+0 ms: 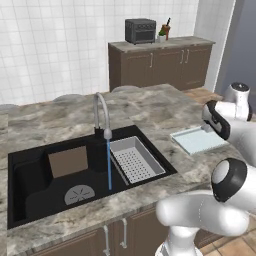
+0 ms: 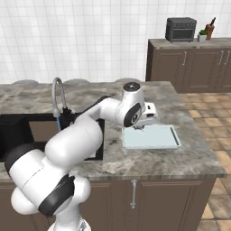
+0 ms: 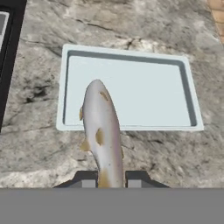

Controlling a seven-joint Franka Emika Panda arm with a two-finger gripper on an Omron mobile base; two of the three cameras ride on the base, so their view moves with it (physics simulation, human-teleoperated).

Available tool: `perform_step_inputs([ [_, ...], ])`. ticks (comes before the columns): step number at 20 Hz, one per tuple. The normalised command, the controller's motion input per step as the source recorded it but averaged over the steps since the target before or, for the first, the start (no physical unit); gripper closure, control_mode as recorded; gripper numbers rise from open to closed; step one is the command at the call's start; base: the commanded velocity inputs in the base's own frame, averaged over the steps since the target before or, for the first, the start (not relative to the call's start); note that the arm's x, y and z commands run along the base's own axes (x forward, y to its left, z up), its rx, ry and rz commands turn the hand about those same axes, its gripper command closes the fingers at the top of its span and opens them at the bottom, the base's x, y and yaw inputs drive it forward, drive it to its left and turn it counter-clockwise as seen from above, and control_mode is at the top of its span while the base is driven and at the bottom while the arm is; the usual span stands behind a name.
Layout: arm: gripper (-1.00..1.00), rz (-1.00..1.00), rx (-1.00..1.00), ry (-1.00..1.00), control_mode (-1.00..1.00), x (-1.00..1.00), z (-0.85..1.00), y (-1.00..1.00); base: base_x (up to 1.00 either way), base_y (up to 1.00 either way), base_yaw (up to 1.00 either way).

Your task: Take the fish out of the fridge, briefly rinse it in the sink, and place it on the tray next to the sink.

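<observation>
My gripper (image 3: 108, 180) is shut on the tail end of the fish (image 3: 101, 131), a slim silvery-grey body with tan spots that points away from the hand. The fish hangs over the near left rim of the pale bluish tray (image 3: 131, 51), its head over the tray floor. The tray (image 2: 155, 137) lies on the marble counter right of the black sink (image 1: 35, 185), and the gripper (image 2: 140, 126) hovers just above the tray's left part. Water runs from the curved chrome tap (image 1: 102, 112). The fridge is out of view.
A grey perforated basket (image 1: 135, 159) sits in the sink's right half, and a brown board (image 1: 68, 161) leans in the left half. The counter's far edge runs beyond the tray (image 1: 197, 141). A toaster oven (image 1: 140, 31) stands on the far back cabinet.
</observation>
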Motion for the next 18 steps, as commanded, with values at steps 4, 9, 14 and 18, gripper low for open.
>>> perform_step_inputs([
  [4,1.00,0.00,-0.01,0.03,-1.00,0.04,-0.32,0.00,0.00,0.00,0.00],
  [9,1.00,0.00,0.00,0.02,-1.00,0.39,-0.53,-0.12,0.00,0.00,0.00],
  [14,1.00,-0.02,0.00,0.00,-1.00,0.68,-0.22,-0.28,0.00,0.00,0.00],
  [18,1.00,-0.02,0.00,0.00,-1.00,0.64,-0.16,-0.24,0.00,0.00,0.00],
])
